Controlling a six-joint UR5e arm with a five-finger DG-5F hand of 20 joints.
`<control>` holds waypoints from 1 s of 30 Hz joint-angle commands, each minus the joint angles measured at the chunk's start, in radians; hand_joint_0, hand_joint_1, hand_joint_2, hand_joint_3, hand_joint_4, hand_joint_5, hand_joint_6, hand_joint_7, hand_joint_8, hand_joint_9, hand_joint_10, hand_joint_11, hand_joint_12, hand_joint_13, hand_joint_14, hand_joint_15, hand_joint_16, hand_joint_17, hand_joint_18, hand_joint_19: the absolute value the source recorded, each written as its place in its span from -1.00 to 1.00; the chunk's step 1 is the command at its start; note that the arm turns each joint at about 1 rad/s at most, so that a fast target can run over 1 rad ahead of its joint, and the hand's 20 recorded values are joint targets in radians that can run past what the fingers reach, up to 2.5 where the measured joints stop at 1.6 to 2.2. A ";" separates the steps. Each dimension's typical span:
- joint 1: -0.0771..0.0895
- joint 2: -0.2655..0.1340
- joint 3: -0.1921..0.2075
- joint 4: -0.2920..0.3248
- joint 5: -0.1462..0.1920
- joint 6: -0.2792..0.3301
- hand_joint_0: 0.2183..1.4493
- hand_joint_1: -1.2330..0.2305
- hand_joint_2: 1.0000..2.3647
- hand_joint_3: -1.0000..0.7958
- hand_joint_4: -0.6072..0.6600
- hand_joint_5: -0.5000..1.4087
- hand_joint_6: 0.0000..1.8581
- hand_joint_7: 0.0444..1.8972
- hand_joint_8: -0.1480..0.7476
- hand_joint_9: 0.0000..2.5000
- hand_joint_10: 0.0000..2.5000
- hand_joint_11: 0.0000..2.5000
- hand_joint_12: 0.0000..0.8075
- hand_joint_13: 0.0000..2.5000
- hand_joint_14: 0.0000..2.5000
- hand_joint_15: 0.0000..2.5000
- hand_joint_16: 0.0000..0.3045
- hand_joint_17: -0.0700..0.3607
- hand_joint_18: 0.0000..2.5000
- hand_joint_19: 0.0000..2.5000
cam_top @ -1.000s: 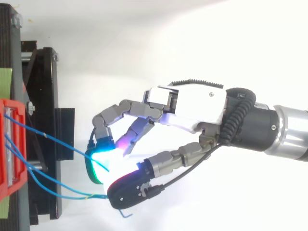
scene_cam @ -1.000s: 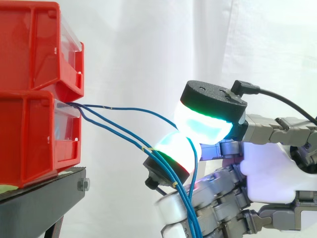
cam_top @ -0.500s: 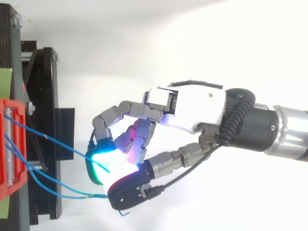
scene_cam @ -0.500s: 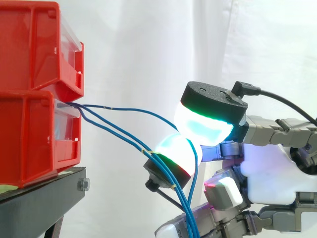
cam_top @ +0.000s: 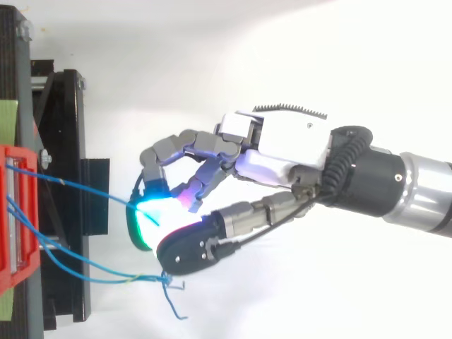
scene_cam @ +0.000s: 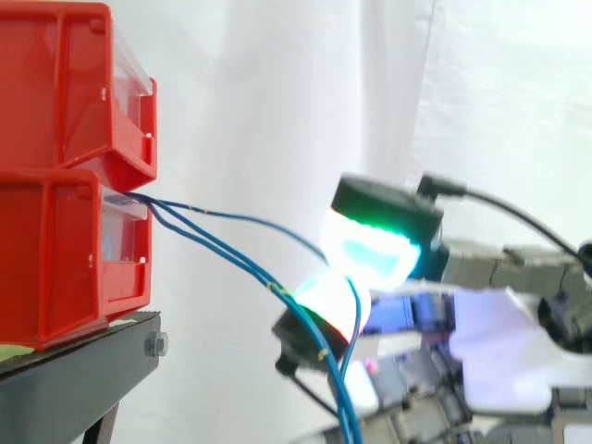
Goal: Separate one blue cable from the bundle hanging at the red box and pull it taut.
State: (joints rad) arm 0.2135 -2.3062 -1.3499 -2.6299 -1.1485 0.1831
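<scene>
Two stacked red bins (scene_cam: 55, 259) stand at the left on a black stand (scene_cam: 74, 379). Several thin blue cables come out at the lower bin's top edge. One blue cable (scene_cam: 250, 220) arcs away from the others to my hand (cam_top: 282, 152), where it is pinched between the thumb's pad and a glowing fingertip (scene_cam: 375, 254). In the top view this cable (cam_top: 85, 194) runs from the red box (cam_top: 14, 233) to the pinch. The rest of the bundle (scene_cam: 231, 254) slopes down past the hand, its loose ends (cam_top: 173, 300) dangling below the thumb. The other fingers are curled inward.
A white curtain hangs behind everything. The black stand (cam_top: 67, 141) and its frame lie along the left edge of the top view. The arm comes in from the right.
The hand has shifted a little and rolled, still pinching the one cable. Its other fingers have curled in. The bundle's loose ends now hang in sight below the thumb in the top view.
</scene>
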 commanded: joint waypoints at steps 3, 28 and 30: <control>0.004 -0.036 0.000 -0.009 0.015 0.216 -0.23 -0.34 -0.97 0.03 -0.04 -0.69 0.00 0.44 0.35 -0.34 -0.99 -0.71 0.03 -0.35 -0.99 -0.71 -0.66 -0.13 -0.35 -0.61; 0.006 -0.036 0.000 -0.002 0.013 0.237 -0.23 -0.34 -0.97 0.01 -0.03 -0.69 -0.01 0.44 0.47 -0.06 -0.99 -0.70 0.01 -0.39 -0.99 -0.78 -0.66 -0.13 -0.38 -0.62; 0.007 -0.036 0.000 -0.002 0.013 0.237 -0.23 -0.34 -0.97 0.00 -0.03 -0.69 -0.01 0.44 0.48 -0.02 -0.99 -0.66 0.01 -0.40 -0.99 -0.78 -0.66 -0.13 -0.38 -0.63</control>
State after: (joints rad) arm 0.2192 -2.3424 -1.3499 -2.6329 -1.1353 0.4203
